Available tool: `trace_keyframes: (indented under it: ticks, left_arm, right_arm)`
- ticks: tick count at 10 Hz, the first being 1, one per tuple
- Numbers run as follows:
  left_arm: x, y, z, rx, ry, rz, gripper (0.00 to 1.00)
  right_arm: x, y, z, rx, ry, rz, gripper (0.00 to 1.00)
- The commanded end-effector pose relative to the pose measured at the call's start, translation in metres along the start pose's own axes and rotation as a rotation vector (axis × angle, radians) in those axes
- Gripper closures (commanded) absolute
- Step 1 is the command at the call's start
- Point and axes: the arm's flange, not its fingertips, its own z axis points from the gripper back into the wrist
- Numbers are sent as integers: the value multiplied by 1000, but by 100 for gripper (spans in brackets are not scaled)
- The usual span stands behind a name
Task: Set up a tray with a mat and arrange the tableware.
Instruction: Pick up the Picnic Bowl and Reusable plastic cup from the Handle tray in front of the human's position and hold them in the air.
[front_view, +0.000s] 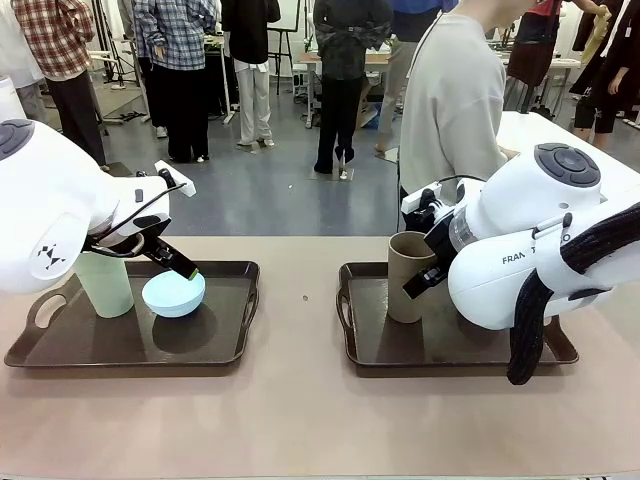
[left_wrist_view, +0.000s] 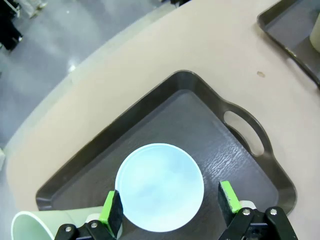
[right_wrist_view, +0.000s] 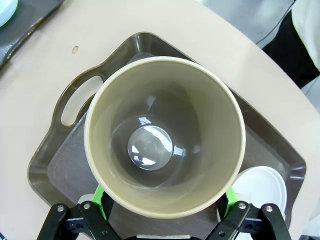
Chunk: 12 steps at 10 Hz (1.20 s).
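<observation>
Left gripper (left_wrist_view: 170, 206) held spread, light blue bowl (left_wrist_view: 159, 187) lying between its jaws on the tray (left_wrist_view: 200, 125), pale green tumbler (left_wrist_view: 30, 227) just outside them. Right gripper (right_wrist_view: 164, 196) likewise spread around upright taupe tumbler (right_wrist_view: 165, 135); wide stance judged suited to grasping or releasing

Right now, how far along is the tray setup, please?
Done: pale green tumbler and light blue bowl stand on the left tray, taupe tumbler and greyish-white bowl on the right tray. In hand: open left gripper straddles the blue bowl, open right gripper the taupe tumbler. Left: final placing; mat cannot be judged.
</observation>
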Motion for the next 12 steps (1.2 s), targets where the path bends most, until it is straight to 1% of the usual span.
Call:
trace_keyframes:
  ticks: [1, 2, 3, 4, 5, 6, 7, 8, 9, 10, 11, 12]
  left_arm:
    - [0, 0, 0, 0, 0, 0, 0]
    - [-5, -7, 18, -9, 14, -26, 0]
    - [-18, -14, 34, -4, 51, -46, 0]
    - [-31, -17, 45, 3, 118, -53, 0]
    - [-51, -25, 66, -14, 167, -6, 0]
    - [-65, -32, 85, -10, 207, 46, 0]
    - [-86, -41, 102, -26, 231, 72, 0]
    - [-109, -50, 118, -113, 248, 88, 0]
    - [-130, -58, 130, -159, 249, 104, 0]
    - [-149, -65, 140, -146, 224, 152, 0]
    - [-146, -58, 136, -74, 181, 161, 0]
    - [-19, -31, 137, -143, 267, 88, 0]
  right_arm:
    - [-7, -1, 20, 38, 31, -65, 0]
    - [-18, 2, 38, 40, 65, -114, 0]
    - [-35, 9, 60, 24, 175, -200, 0]
    - [-54, 22, 87, -6, 220, -235, 0]
    - [-82, 39, 118, -25, 202, -203, 0]
    - [-104, 49, 136, -38, 197, -237, 0]
    - [-130, 56, 143, -48, 217, -277, 0]
    - [-154, 62, 142, -45, 240, -322, 0]
    - [-174, 67, 138, -34, 256, -364, 0]
    - [-188, 67, 128, -68, 311, -392, 0]
    - [-174, 57, 116, -108, 373, -418, 0]
    - [-34, 33, 184, -56, 294, -335, 0]
